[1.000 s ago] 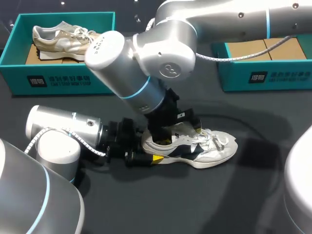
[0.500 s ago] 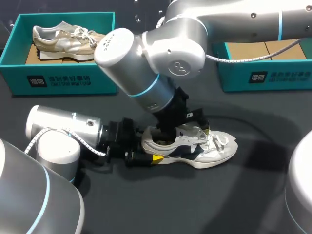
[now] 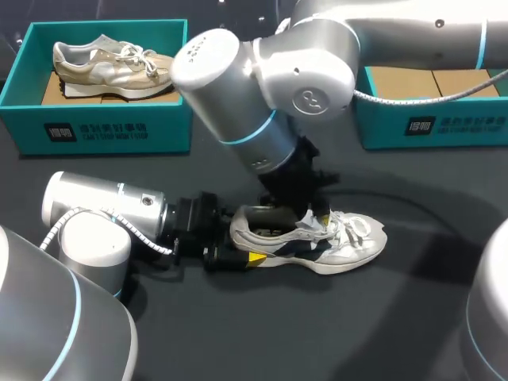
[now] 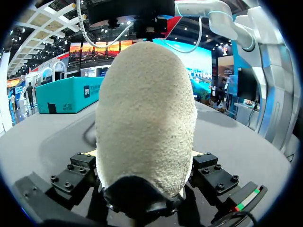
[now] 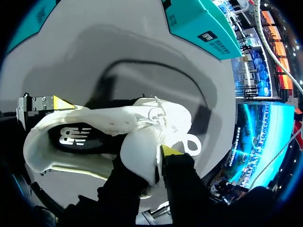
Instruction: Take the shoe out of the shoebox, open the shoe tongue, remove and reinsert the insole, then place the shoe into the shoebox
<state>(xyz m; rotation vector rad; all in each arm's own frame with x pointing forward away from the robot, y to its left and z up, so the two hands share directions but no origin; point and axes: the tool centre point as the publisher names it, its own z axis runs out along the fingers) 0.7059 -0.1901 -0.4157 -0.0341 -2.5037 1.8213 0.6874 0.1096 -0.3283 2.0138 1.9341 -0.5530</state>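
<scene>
A white and navy shoe [image 3: 341, 242] stands on its sole on the dark table, toe to the right. My left gripper [image 3: 238, 252] lies low on the table with the shoe's pale heel [image 4: 147, 118] between its fingers, touching both sides. One of its yellow tips [image 5: 60, 102] shows beside the heel. My right gripper [image 3: 315, 213] comes down from above at the shoe's opening. Its fingers are shut on the white tongue [image 5: 142, 153], which stands pulled up away from the laces. The dark insole [image 5: 75, 137] shows inside the shoe.
A teal shoebox [image 3: 103, 127] at the back left holds a beige shoe [image 3: 107, 59]. A second teal box [image 3: 432, 119] stands at the back right. A cable's shadow [image 3: 397, 198] curves on the table behind the shoe.
My right arm has swung to the right, from over the shoe's opening to the tongue, and its fingers have closed on the tongue. The left gripper and the shoe have stayed in place.
</scene>
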